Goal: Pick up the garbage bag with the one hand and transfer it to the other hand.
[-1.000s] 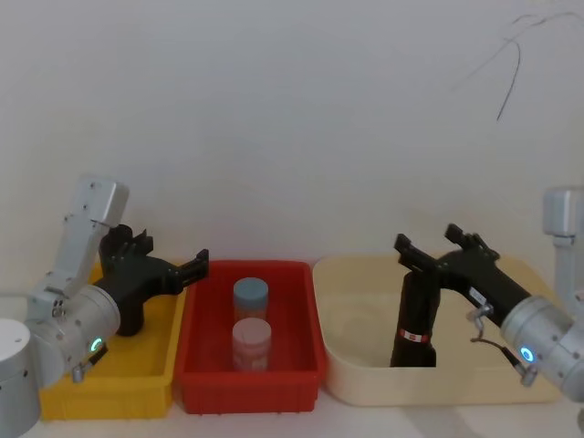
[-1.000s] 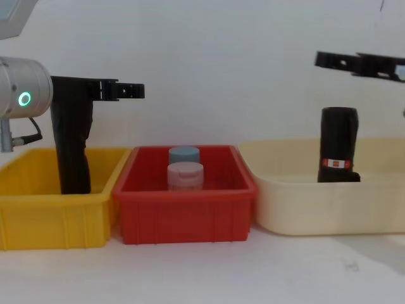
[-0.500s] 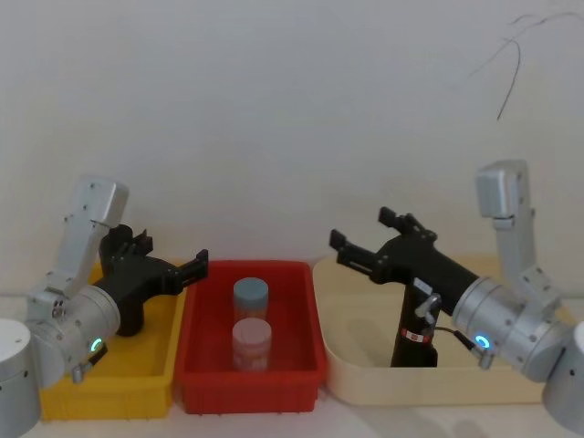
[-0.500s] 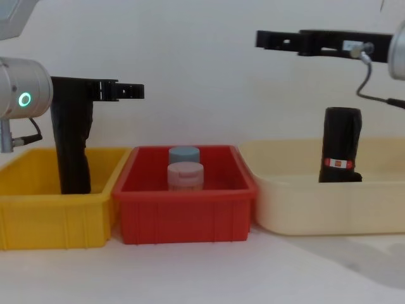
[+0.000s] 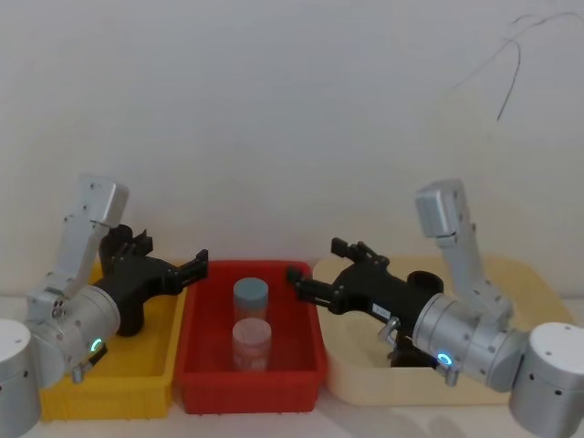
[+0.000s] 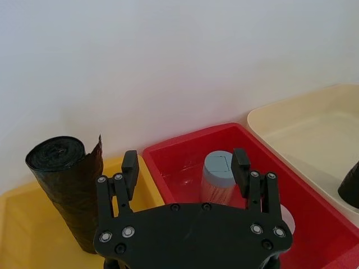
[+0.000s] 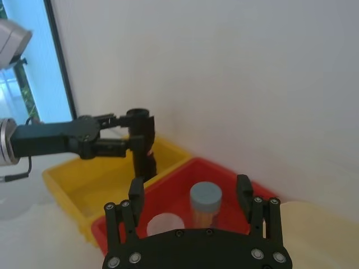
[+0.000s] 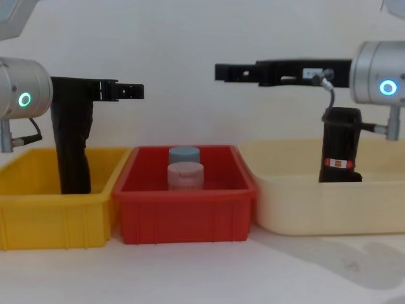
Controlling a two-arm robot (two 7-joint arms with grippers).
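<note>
1. The left gripper (image 8: 120, 90), on the wrist with the green ring, hangs over the edge shared by the yellow bin (image 8: 50, 218) and the red bin (image 8: 183, 215). Its jaws are spread wide and hold nothing.
2. The right gripper (image 8: 223, 71), on the wrist with the blue ring, reaches leftward above the right edge of the red bin. Its jaws are also wide apart and empty, and its fingertips point toward the left gripper with a clear gap between the two.
3. The garbage bag (image 8: 340, 145) stands upright in the cream tub (image 8: 316, 209), with its red-and-white band low on its side. It sits below the right wrist, and neither gripper touches it.
4. A second black roll (image 8: 73, 152) with a ragged top stands in the yellow bin, just behind and below the left gripper's fingers.
5. In the red bin, a blue-lidded jar (image 8: 184, 154) stands behind a pink-lidded jar (image 8: 185, 174), and both are lower than the grippers.
6. The three containers sit side by side on the bench (image 8: 202, 272): yellow on the left, red in the middle, cream on the right.
</note>
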